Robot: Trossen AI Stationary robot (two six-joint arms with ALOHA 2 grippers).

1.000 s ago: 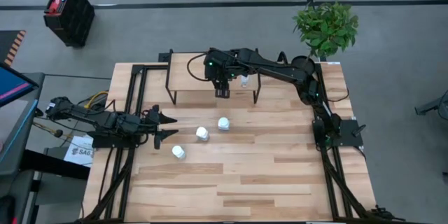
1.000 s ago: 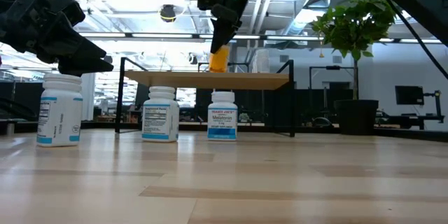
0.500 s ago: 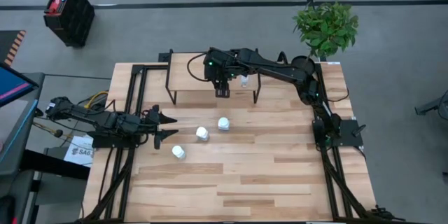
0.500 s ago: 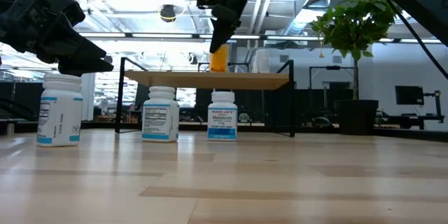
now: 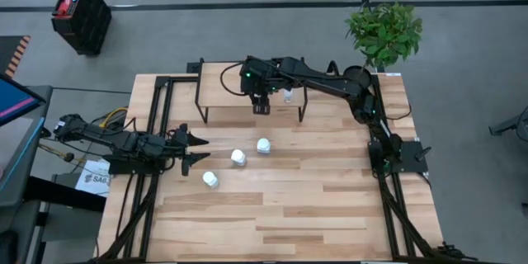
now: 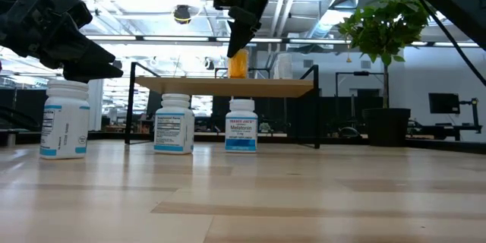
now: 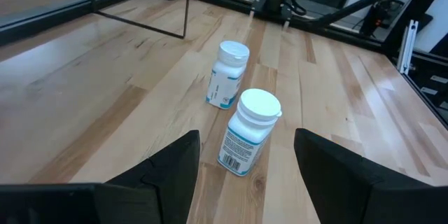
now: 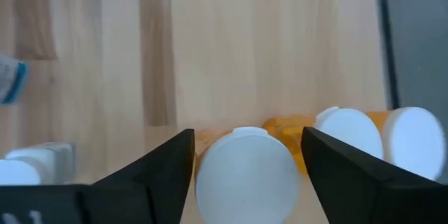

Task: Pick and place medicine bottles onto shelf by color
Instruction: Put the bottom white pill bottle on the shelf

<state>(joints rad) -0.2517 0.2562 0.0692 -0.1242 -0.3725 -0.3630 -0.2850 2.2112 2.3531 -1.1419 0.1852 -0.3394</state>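
Observation:
The shelf (image 5: pixel 223 99) (image 6: pixel 228 86) stands at the table's far side. My right gripper (image 5: pixel 261 107) (image 8: pixel 248 154) points steeply down over it, open. Its fingers flank an orange bottle with a white cap (image 8: pixel 246 175) (image 6: pixel 237 64) that stands upright on the shelf top, a narrow gap on each side. Two more orange bottles (image 8: pixel 350 136) (image 8: pixel 416 140) stand right beside it. Three white bottles (image 5: pixel 263 145) (image 5: pixel 238 157) (image 5: pixel 210 179) stand upright on the table in front of the shelf. My left gripper (image 5: pixel 198 148) (image 7: pixel 246 140) waits open near the left edge, facing them.
A clear bottle (image 6: pixel 285 64) (image 5: pixel 287 95) stands farther right on the shelf. A potted plant (image 5: pixel 384 33) stands off the far right corner. The table's near half (image 5: pixel 289 214) is bare wood. The shelf's thin black legs (image 6: pixel 133 106) reach down to the table.

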